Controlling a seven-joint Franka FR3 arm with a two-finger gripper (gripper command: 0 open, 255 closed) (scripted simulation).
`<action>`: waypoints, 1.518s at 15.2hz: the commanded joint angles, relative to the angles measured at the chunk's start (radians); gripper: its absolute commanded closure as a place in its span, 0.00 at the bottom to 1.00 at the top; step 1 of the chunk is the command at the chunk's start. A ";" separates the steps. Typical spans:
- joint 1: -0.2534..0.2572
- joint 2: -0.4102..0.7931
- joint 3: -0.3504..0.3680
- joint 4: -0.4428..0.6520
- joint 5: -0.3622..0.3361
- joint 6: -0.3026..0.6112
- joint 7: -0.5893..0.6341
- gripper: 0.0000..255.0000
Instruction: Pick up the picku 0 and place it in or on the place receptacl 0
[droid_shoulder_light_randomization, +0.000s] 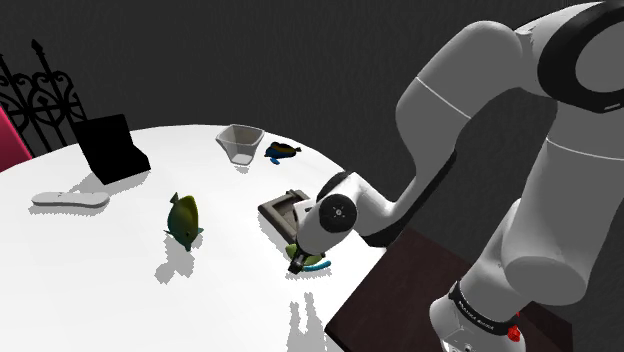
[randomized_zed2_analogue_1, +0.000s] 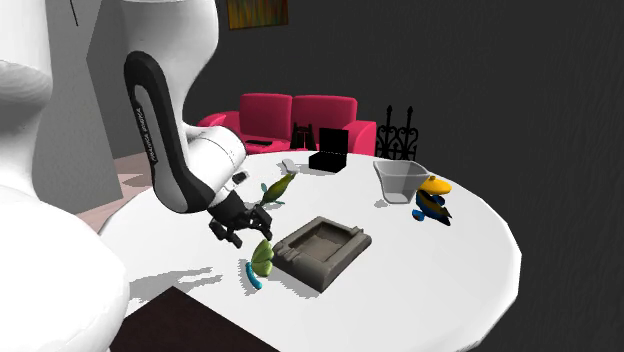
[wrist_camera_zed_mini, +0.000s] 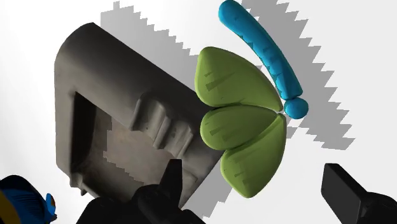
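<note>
The black gripper (wrist_camera_zed_mini: 254, 194) hangs low over a round white table (droid_shoulder_light_randomization: 80, 260), its 2 fingers (wrist_camera_zed_mini: 348, 191) spread apart and closed on nothing. Between and just ahead of them lies the butterfly toy (wrist_camera_zed_mini: 242, 121), 3 green wing lobes on a curved blue body, at the table's edge nearest the brown stand (droid_shoulder_light_randomization: 400, 290). In the second exterior view the gripper (randomized_zed2_analogue_1: 238, 232) sits just above the butterfly toy (randomized_zed2_analogue_1: 263, 257); in the shoulder view the white wrist covers most of the toy (droid_shoulder_light_randomization: 318, 265).

Pressed close on the toy's inward side is a grey tray (wrist_camera_zed_mini: 108, 127), rectangular with a stepped recess. The wings overlap its rim from the wrist view, though contact cannot be judged. The tray (randomized_zed2_analogue_1: 325, 250) is the nearest obstacle to the fingers.

Further toward the table's middle a green fish figure (droid_shoulder_light_randomization: 184, 218) stands on its own, well apart from the tray (droid_shoulder_light_randomization: 283, 210). Near the far edge sit a pale, translucent bowl (droid_shoulder_light_randomization: 240, 142) and, just beside it, a blue-and-yellow fish figure (droid_shoulder_light_randomization: 283, 152).

At the far edge toward the shoulder view's left, a black box (droid_shoulder_light_randomization: 112, 148) stands tilted, with a flat white object (droid_shoulder_light_randomization: 70, 200) near it.

Beyond the table are a red sofa (randomized_zed2_analogue_1: 300, 120) and black ironwork (randomized_zed2_analogue_1: 400, 135) against a dark wall. White lettering on the arm's dark band (randomized_zed2_analogue_1: 145, 110) is too small to read.
</note>
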 joint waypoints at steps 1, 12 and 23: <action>0.014 0.042 -0.009 0.033 -0.082 -0.021 0.068 0.00; 0.012 0.138 -0.040 0.090 -0.193 -0.023 0.143 0.00; 0.012 0.138 -0.041 0.089 -0.193 -0.023 0.143 1.00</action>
